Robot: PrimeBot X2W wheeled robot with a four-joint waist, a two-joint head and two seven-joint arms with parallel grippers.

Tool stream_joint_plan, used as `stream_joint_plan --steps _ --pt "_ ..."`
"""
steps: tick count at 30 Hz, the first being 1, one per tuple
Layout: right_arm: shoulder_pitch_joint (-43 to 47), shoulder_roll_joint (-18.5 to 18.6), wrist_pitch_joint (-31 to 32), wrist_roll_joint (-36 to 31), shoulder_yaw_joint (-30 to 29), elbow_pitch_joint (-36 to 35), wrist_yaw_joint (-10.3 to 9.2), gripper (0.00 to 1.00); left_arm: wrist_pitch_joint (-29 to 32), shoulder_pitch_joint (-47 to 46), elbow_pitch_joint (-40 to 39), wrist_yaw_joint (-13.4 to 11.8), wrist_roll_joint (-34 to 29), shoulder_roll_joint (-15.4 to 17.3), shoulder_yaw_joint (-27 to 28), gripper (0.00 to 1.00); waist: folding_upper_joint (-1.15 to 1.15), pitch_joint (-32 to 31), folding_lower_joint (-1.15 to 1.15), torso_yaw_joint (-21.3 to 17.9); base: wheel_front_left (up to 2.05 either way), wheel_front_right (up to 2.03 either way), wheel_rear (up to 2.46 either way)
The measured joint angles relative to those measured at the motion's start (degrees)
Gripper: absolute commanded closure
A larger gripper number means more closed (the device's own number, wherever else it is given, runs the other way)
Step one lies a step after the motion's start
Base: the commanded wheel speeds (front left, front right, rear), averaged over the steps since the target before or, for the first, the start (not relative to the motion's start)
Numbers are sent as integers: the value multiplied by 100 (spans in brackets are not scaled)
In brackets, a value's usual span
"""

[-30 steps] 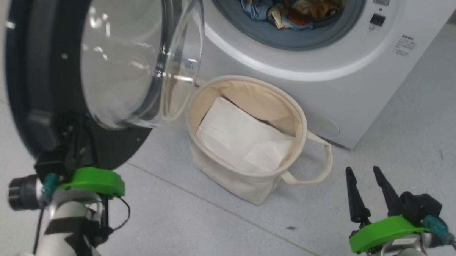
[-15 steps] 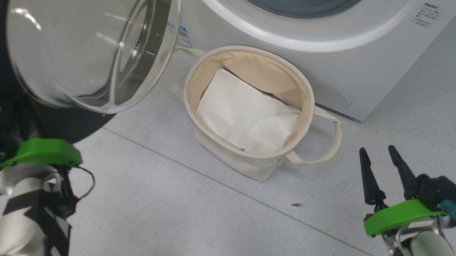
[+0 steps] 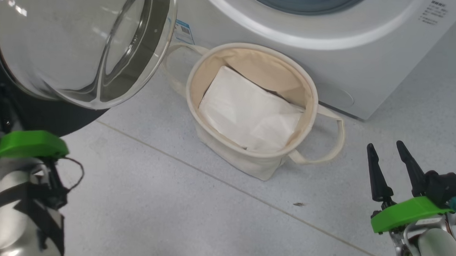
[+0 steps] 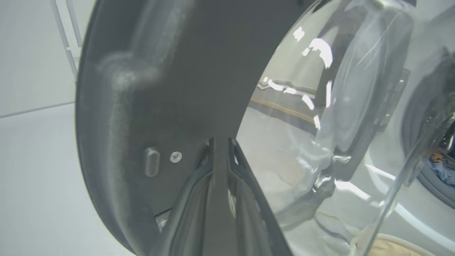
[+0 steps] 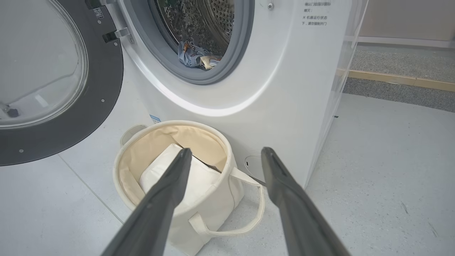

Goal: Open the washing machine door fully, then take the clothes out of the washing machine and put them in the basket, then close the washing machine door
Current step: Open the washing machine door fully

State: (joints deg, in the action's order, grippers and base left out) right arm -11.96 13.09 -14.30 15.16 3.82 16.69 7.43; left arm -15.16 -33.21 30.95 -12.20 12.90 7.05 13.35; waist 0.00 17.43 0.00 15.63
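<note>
- Pale grey speckled floor (image 3: 164,209) with a thin seam line runs under everything; the washing machine (image 3: 347,67) stands on it, white, across the top of my head view
- I see the washing machine door (image 3: 79,43) swung out to my left, its clear glass bowl bulging toward the head camera, with the black rim behind it
- My left claw (image 4: 220,142) is nearly shut and empty at the inner face of that black rim: in the left wrist view both fingers point at the broad dark face, near a small screw (image 4: 176,156)
- My right claw (image 3: 385,145) hovers over the floor at the lower right, its jaws spread wide with nothing between them, and it is clear of the basket
- I find the basket (image 3: 234,162) upright on the floor just in front of the machine, mouth open, between the door and my right claw
- One loop handle (image 3: 335,147) points toward my right claw; the other lies by the blue sticker (image 3: 183,29) on the machine's front
- Inside the basket a flat white sheet (image 3: 247,113) lies tilted against the cream wall
- From the right wrist view I see the clothes (image 5: 195,58) low in the drum, a light-blue and orange bundle just behind the grey rubber ring (image 5: 213,76)
</note>
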Motion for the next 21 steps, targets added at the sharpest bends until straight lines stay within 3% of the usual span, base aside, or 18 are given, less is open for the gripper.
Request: stream_joint_plan --steps 10,21 --pt "-4 -220 0 9 15 -30 1 0 0 556 -720 424 -483 -416 -590 84 0 -311 0 -47 0 0 0" --pt "47 -610 0 58 -99 -388 0 0 0 1385 -1408 615 -388 -499 -2023 82 0 -811 0 -385 0 0 0"
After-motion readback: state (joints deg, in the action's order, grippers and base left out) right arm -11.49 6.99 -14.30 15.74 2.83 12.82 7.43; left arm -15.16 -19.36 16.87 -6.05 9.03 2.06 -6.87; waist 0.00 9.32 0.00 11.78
